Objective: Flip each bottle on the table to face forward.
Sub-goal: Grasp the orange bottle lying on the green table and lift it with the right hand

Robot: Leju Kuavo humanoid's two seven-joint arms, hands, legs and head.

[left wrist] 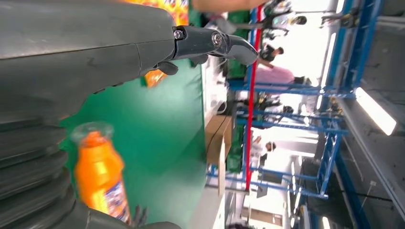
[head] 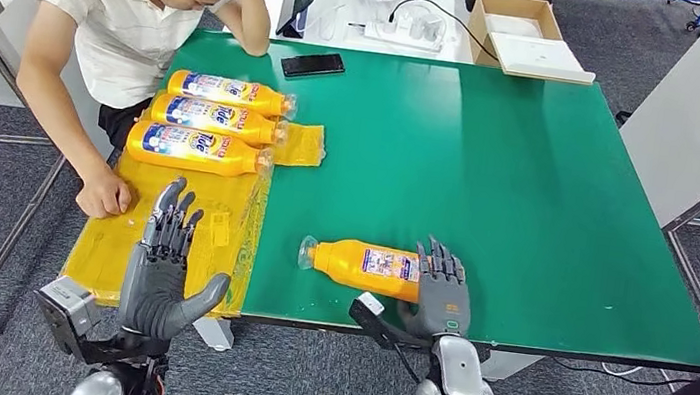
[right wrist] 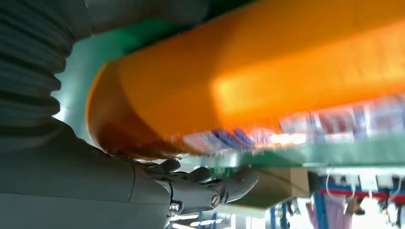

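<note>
My left hand [head: 163, 265], dark grey with a thick thumb, stands upright off the near-left table edge, palm turned inward, fingers straight and a little apart, thumb [head: 203, 297] splayed out toward my right. It holds nothing and touches nothing. Its silver forearm rises from below. From the left wrist, one dark fingertip [left wrist: 234, 45] stretches out past the ribbed grey cover.

My right hand [head: 439, 289] lies palm down at the near edge, fingers extended forward over the base end of the orange plastic bottle with a clear cap [head: 363, 265], resting on it. From the right wrist, my fingers [right wrist: 215, 188] run alongside the bottle's body.
</note>
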